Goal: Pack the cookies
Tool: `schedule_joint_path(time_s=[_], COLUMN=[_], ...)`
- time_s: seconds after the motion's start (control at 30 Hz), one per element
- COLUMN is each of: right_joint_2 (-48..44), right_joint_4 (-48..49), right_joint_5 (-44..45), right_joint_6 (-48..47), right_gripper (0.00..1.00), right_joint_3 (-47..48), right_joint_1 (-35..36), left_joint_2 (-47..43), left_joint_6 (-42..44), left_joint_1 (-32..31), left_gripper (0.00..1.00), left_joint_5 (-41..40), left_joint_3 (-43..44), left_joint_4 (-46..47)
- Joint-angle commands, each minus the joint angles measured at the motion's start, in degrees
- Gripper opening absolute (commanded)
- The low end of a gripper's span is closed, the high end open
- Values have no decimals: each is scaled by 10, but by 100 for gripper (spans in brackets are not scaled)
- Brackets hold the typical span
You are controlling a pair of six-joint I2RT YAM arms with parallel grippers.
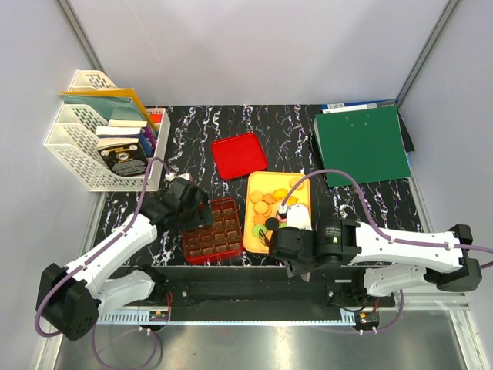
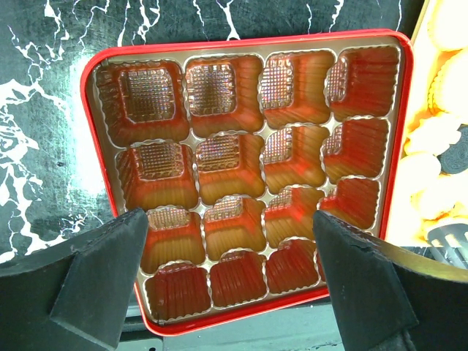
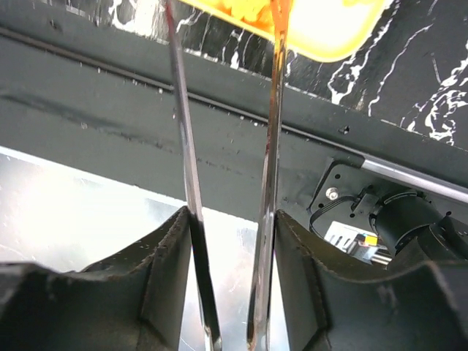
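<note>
The cookies (image 1: 269,202), mostly orange with a green and a black one, lie on the yellow tray (image 1: 258,181); their pale edges show in the left wrist view (image 2: 446,88). Left of the tray stands the red grid box (image 1: 209,231), its cells (image 2: 241,42) holding nothing. My left gripper (image 1: 199,208) hangs open above the box's back left part. My right gripper (image 1: 291,235) is at the tray's near end, shut on metal tongs (image 3: 274,146). The tongs' two blades run between the fingers (image 3: 230,219) toward the tray (image 3: 329,36). A slotted tong tip (image 2: 446,238) rests near the cookies.
A red lid (image 1: 239,156) lies behind the box and tray. A green folder (image 1: 362,142) covers the back right corner. A white file rack (image 1: 100,139) stands at the back left. The arms' dark mounting rail (image 3: 146,95) runs along the near edge.
</note>
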Motion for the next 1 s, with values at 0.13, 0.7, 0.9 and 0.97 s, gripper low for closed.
schedule_joint_path(time_s=[0.13, 0.7, 0.9, 0.97], right_joint_2=[8, 8, 23, 42], right_joint_4=[-152, -151, -155, -156], right_joint_5=[-11, 2, 52, 71], right_joint_6=[-1, 8, 0, -6], right_gripper=[50, 27, 24, 23], right_joint_3=[-7, -10, 62, 90], right_joint_1=[18, 17, 17, 17], left_joint_2=[9, 33, 32, 29], left_joint_6=[-6, -3, -2, -1], left_joint_1=[-3, -2, -2, -2], left_gripper=[99, 99, 99, 99], left_joint_5=[5, 9, 6, 5], left_joint_3=[5, 17, 26, 30], left_joint_4=[27, 33, 32, 30])
